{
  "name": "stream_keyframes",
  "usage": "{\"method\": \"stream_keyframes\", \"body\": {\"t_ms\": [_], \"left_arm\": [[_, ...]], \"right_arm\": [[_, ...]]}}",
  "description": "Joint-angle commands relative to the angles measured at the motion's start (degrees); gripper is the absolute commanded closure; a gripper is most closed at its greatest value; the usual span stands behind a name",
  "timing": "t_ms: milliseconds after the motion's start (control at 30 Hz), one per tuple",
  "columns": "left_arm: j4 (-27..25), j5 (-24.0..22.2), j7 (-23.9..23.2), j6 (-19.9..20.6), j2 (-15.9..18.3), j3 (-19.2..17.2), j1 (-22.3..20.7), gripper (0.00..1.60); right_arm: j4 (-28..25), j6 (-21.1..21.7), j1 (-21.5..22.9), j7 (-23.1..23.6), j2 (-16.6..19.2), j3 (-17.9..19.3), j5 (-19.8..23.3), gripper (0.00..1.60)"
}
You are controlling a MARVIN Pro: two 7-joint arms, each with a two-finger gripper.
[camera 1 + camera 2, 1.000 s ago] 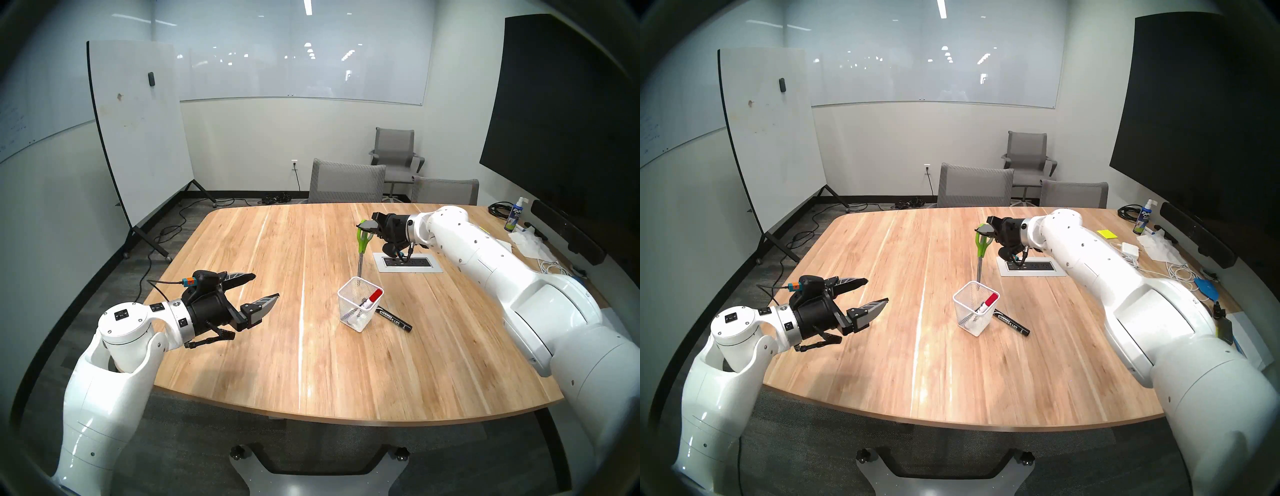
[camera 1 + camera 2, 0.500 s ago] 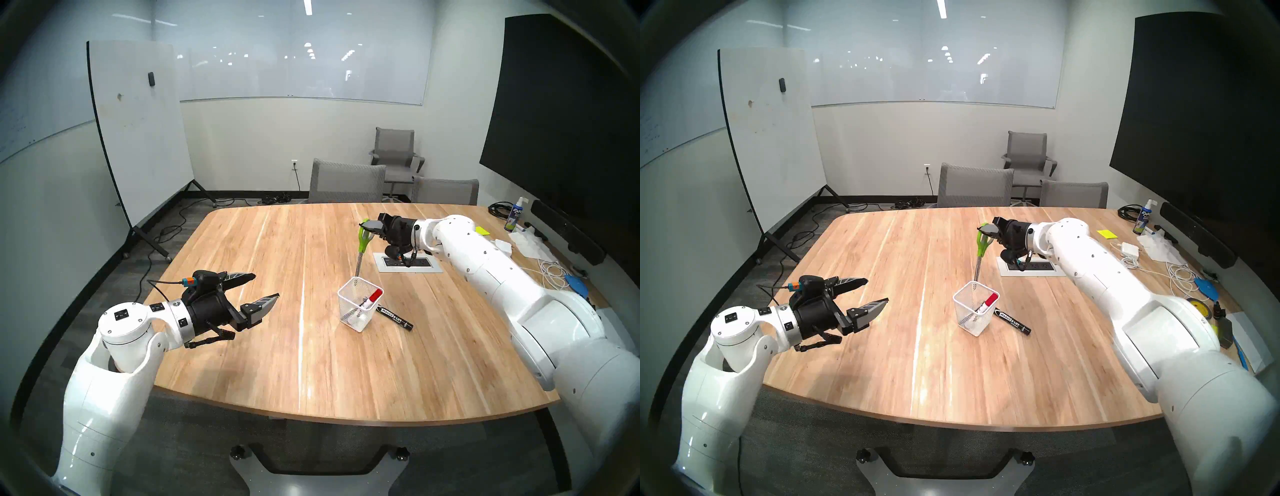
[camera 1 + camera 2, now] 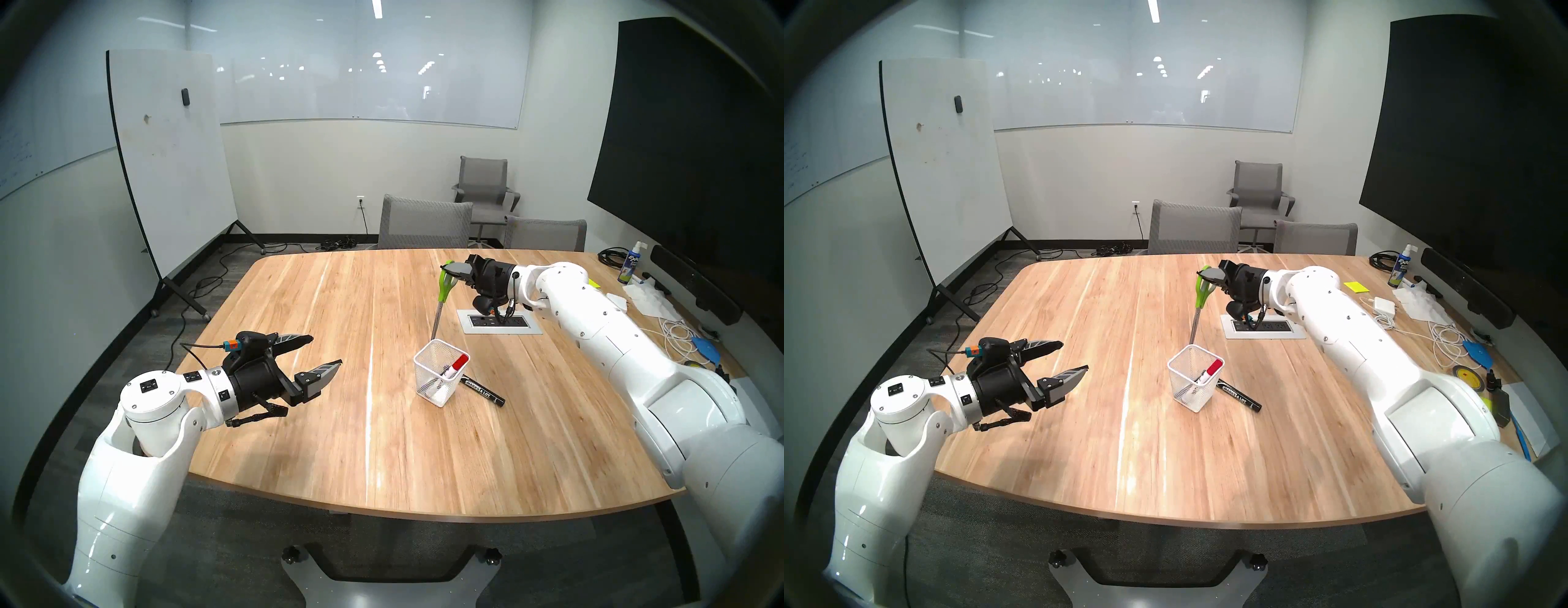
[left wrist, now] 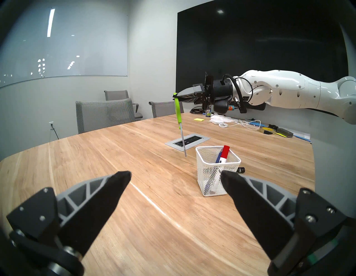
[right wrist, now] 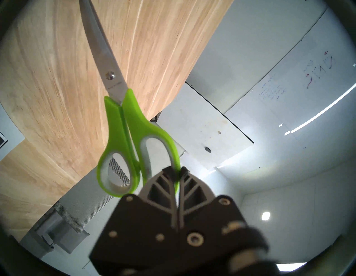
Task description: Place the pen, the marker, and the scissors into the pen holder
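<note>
My right gripper [image 3: 445,268] is shut on one lime-green loop of the scissors [image 3: 444,288], clearly seen in the right wrist view [image 5: 176,170]. The scissors [image 4: 178,113] hang blades down and slightly slanted. Their tip is outside the pen holder [image 3: 428,384], just past its far left corner at about rim height. In the white mesh pen holder [image 4: 208,173] stand a red-capped marker [image 3: 458,364] and the blue pen [image 4: 219,157]. A black marker [image 3: 483,390] lies on the table against the holder's right side. My left gripper [image 3: 326,350] hovers open and empty to the left.
A grey power-outlet plate [image 3: 500,323] is set into the table under my right wrist. Cables, a spray bottle [image 3: 630,265], tape and papers crowd the table's right edge. Grey chairs [image 3: 424,220] stand at the far side.
My right wrist has drawn back to the right and risen a little. The scissors now slant and their tip has swung slightly left of the holder's rim. The left arm is still.
</note>
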Motion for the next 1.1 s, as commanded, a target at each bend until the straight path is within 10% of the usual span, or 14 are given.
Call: {"method": "stream_keyframes", "body": {"t_ms": [0,233,267,1067], "left_arm": [[-1.0,0.0,0.0,0.0,0.1,-0.1,-0.1,0.00],[-1.0,0.0,0.0,0.0,0.1,-0.1,-0.1,0.00],[-1.1,0.1,0.0,0.0,0.2,-0.1,-0.1,0.82],[-1.2,2.0,-0.6,0.5,2.0,0.7,-0.8,0.67]], "right_arm": [[-5.2,0.6,-1.6,1.0,1.6,2.3,2.0,1.60],[-8.3,0.9,-4.0,1.9,2.5,3.9,3.2,1.60],[-8.5,1.2,-4.4,2.1,2.5,4.3,3.5,1.60],[-8.3,2.9,-6.7,0.7,2.2,7.8,5.6,1.60]]}}
